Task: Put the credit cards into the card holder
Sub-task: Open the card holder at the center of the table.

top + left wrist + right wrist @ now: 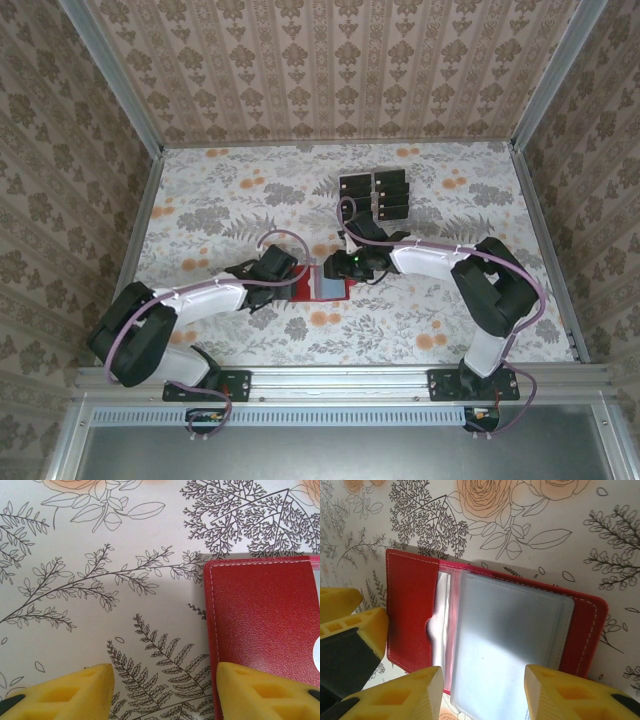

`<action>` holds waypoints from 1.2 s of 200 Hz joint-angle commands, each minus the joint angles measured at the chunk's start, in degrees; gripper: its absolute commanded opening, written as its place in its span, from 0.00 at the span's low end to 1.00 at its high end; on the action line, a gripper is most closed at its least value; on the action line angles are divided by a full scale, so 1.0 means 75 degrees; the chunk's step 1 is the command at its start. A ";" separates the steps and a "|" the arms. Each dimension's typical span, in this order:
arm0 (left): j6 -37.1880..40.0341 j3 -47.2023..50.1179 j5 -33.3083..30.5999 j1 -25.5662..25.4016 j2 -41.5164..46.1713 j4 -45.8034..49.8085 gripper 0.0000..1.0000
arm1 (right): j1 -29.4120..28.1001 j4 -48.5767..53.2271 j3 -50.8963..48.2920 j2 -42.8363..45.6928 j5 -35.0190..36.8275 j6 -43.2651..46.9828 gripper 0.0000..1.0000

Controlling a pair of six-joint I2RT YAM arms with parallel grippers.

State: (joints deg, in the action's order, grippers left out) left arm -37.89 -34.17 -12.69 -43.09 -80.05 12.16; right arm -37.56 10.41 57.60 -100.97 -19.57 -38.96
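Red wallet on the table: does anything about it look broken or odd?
Nothing stands out. The wallet lies open, its clear sleeves look intact, and the black cards sit neatly grouped beyond it.

I have two grippers, my left gripper (pixel 297 283) and my right gripper (pixel 343 268). Each one carries two yellow fingers (pixel 75 692), which makes four fingers in all. Between the grippers lies one red wallet (pixel 305 291), opened flat. Inside it I can make out at least two clear sleeves (pixel 510 645), one over the other. The dark cards (pixel 375 195) sit together in one group. I count about six of them, but they overlap, so I cannot fix the exact number.
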 commanded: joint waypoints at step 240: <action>0.0468 0.1556 0.0445 -0.0256 0.1698 -0.2159 0.75 | -0.0445 -0.2185 -0.0114 -0.1080 -0.0121 -0.2558 0.52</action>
State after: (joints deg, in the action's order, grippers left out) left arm -36.27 -22.90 -8.14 -42.50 -69.65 -2.31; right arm -40.45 -4.60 58.13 -107.66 -20.84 -55.61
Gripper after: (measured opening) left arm 0.740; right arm 0.522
